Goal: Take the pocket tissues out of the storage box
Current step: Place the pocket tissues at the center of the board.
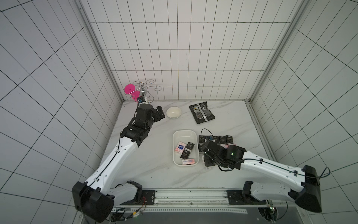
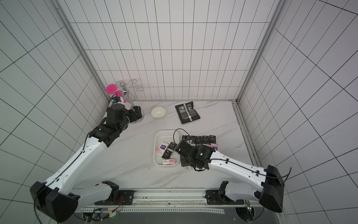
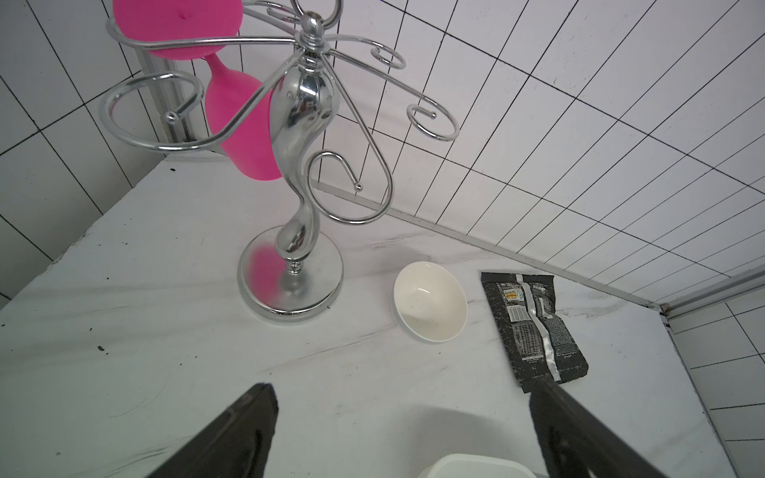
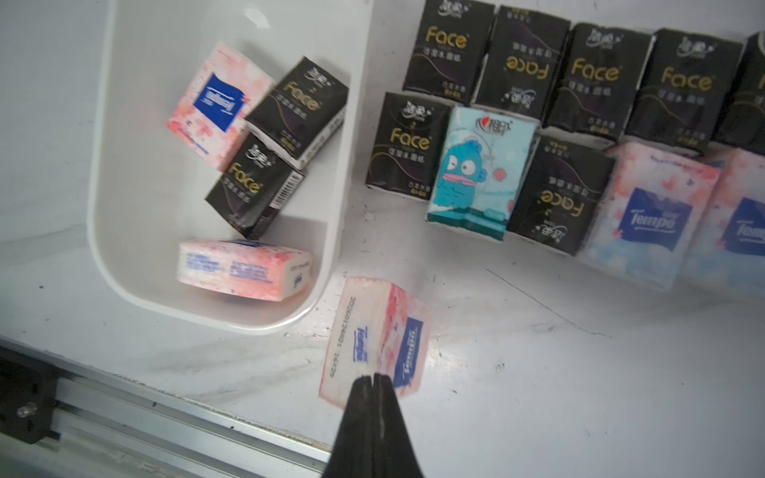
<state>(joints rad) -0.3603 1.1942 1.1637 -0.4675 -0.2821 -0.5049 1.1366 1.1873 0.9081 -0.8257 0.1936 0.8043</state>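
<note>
Metal rail (image 1: 191, 195) edges marbled tabletop (image 1: 151, 170) bearing storage box (image 1: 184, 135), between tiled walls (image 1: 174, 58).

The pink-and-white soft tissue packet (image 4: 374, 335) pinched in the closed jaws of the right gripper (image 4: 374, 378) reads "Tempo" in blue on its end and again in white on a blue label. Beside that runs a printed line of digits starting 2026 (the later digits are hard to make out).

Ahead of the jaws, the black soft tissue packets (image 4: 447, 49) lying in rows say "Face" in gold. Two pink-and-white packets (image 4: 654, 215) beside them show "Tempo". The teal cartoon-fish packet (image 4: 476, 174) bears red lettering too small to read.

To the jaws' left, inside the shallow white plastic box (image 4: 99, 165), two black packets (image 4: 296, 109) read "Face", and one of them carries a barcode.
</note>
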